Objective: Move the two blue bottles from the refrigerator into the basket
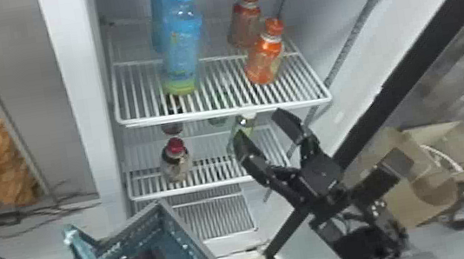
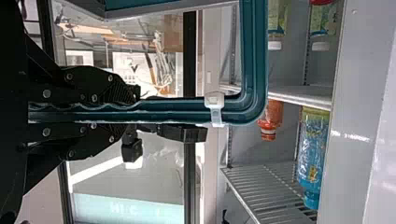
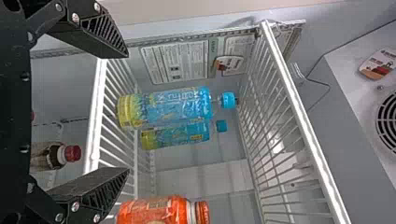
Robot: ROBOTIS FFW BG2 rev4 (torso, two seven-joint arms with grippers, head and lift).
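The right gripper is held with its two fingers wide apart, and nothing is gripped between them. The front blue bottle is seen straight ahead of that gap in the right wrist view. In the head view it is found higher up and to the left of the fingertips, on the shelf. It is stood upright, so its narrow width is set across the gap, and one finger could be passed down each side. The back blue bottle is tucked just behind it. The orange bottle is placed to the right and might be bumped if the reach is made too far that way. The left gripper is clamped on the handle of the basket, low and to the left. The right gripper is nearer to the blue bottles.
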